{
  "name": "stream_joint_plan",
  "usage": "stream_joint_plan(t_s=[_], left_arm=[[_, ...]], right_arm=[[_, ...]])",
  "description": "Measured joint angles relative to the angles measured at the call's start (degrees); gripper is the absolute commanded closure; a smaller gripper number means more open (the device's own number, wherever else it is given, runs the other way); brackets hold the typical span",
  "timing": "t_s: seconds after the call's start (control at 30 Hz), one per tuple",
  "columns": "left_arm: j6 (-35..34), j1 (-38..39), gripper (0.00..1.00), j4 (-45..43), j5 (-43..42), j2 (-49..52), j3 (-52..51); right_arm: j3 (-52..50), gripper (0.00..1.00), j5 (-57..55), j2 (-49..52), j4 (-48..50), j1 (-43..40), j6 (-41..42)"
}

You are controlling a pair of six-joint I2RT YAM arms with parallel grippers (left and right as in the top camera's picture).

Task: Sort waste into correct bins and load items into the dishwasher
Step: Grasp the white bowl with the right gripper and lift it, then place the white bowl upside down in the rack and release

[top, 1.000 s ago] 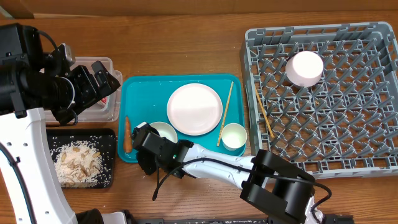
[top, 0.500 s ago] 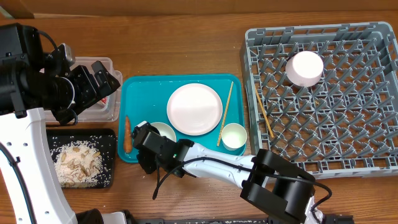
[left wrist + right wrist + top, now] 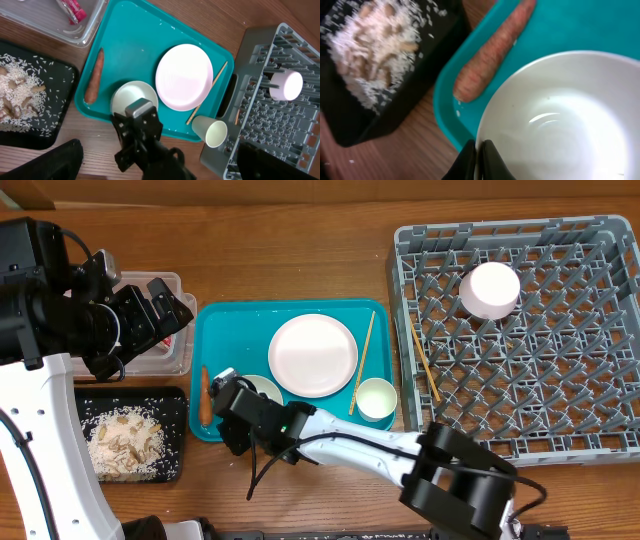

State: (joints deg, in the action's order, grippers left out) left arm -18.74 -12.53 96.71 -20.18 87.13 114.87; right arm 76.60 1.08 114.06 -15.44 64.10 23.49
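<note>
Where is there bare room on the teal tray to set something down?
Free: the teal tray top-left patch in the overhead view, bordered by the carrot, the plate and the tray rim. Crowded: the near edge, with the bowl, right gripper, cup and chopstick.

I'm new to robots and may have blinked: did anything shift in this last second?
The right gripper, closed on the rim of the white round bowl, crept slightly toward the orange carrot. The left gripper, pale round plate, small white cup and grey plastic dish rack stayed put.
</note>
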Motion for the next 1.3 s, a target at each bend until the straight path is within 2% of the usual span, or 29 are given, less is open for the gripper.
stream_joint_plan(t_s=[0.3,0.53,0.8,0.93,1.07,1.23,1.3], left_arm=[[0.00,0.00,0.00,0.00,0.00,0.00,0.00],[0.00,0.00,0.00,0.00,0.00,0.00,0.00],[0.00,0.00,0.00,0.00,0.00,0.00,0.00],[0.00,0.00,0.00,0.00,0.00,0.00,0.00],[0.00,0.00,0.00,0.00,0.00,0.00,0.00],[0.00,0.00,0.00,0.00,0.00,0.00,0.00],[0.00,0.02,0.00,0.02,0.00,0.00,0.00]], right_arm=[[-0.11,0.96,1.07,-9.55,-5.53,0.00,-0.22],[-0.11,0.96,4.87,-22.91,-9.33,-3.74,-2.80],[-0.15,0.96,5.84,-38.47,-23.74,-16.52,-3.93],[-0.15,0.96,4.81,-46.16,-27.76,-21.73,-4.92],[-0.15,0.96,5.90,-51.19,-30.84,-30.67,-5.64],[-0.15,0.96,19.28,-51.25,-31.23,-46.16,-8.90],[-0.15,0.96,27.80,-49.99,-31.30,-53.96,-10.16]])
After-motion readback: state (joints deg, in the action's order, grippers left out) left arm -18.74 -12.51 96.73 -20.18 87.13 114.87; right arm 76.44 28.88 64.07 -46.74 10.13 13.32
